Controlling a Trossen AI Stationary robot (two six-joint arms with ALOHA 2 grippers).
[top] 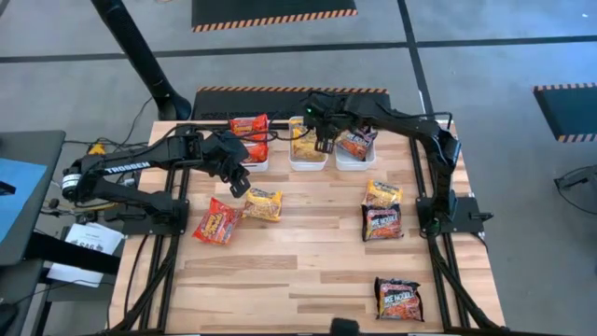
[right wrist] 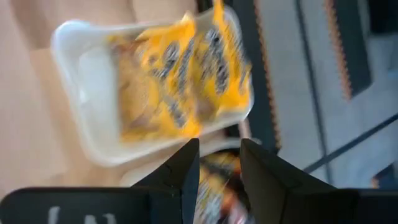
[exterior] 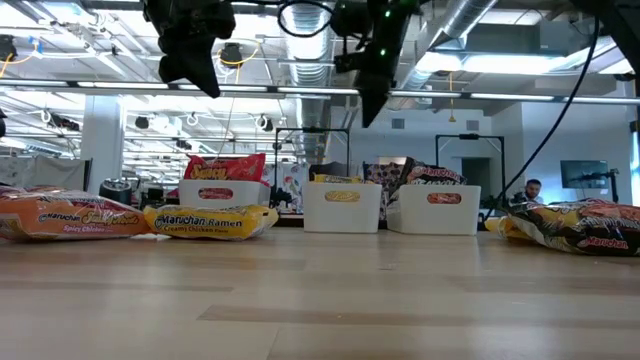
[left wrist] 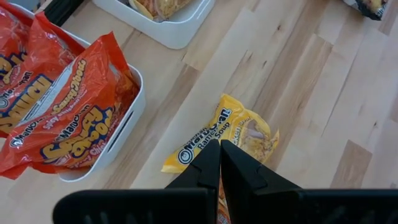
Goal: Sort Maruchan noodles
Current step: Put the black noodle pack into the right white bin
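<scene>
Packets of ramen lie scattered over the wooden surface (top: 308,271), and three white trays line its far edge. The left tray (top: 258,165) holds red packets (top: 249,124), the middle tray (top: 308,162) yellow packets (right wrist: 180,81), the right tray (top: 354,161) dark packets (top: 357,141).

The right pincer (top: 324,142) hangs above the middle tray, fingers a narrow gap apart and empty.

The left pincer (top: 240,181) hovers near the left tray, fingers closed together on nothing, over a loose yellow packet (left wrist: 230,134) printed "Maruchan Ramen". A loose red packet (top: 216,222) lies just beside that one toward the left edge.

Toward the right edge sit another yellow packet (top: 382,194) and a dark packet (top: 381,222); one more dark packet (top: 398,299) lies near the front edge.
</scene>
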